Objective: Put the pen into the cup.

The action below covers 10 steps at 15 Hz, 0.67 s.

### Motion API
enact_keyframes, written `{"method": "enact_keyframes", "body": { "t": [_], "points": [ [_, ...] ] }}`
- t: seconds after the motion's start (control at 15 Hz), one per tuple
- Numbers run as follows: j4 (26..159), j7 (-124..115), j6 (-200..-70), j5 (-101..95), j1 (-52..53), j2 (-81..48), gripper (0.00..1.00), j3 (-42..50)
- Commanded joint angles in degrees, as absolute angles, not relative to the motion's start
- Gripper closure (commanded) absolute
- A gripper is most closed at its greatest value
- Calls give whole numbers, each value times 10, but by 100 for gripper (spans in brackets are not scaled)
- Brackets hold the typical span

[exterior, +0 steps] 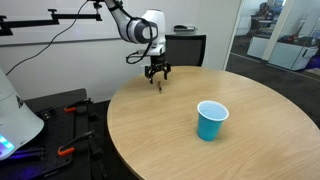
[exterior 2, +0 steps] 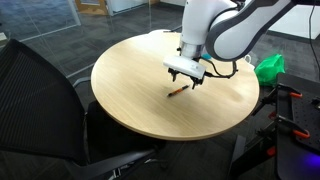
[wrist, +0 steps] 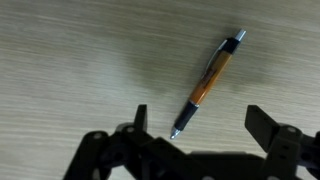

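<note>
Hovering spread-jawed over the slim orange-and-black pen [wrist: 207, 85] lying on the round wooden table, the black gripper [wrist: 200, 125] may pinch askew. The diagonal barrel could then roll aside, never reaching the light blue plastic cup [exterior: 211, 121].

Arm [exterior: 125, 22] bent over desk [exterior: 250, 120] edge; gripper [exterior: 157, 73] pts straight down, jaws apart, hovering just above top.
</note>
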<state>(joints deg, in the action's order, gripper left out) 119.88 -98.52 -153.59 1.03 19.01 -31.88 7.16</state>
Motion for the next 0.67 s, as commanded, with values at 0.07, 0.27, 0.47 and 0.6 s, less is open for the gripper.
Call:
{"method": "enact_keyframes", "body": {
  "t": [0.07, 0.27, 0.47, 0.6],
  "points": [
    [1193, -1020, -1525, 1, 196, -328, 0, 77],
    [1191, -1020, -1529, 3, 195, -339, 0, 75],
    [1189, -1018, -1531, 5, 195, -348, 26, 74],
    [1190, -1018, -1532, 5, 196, -351, 31, 76]
  ]
}}
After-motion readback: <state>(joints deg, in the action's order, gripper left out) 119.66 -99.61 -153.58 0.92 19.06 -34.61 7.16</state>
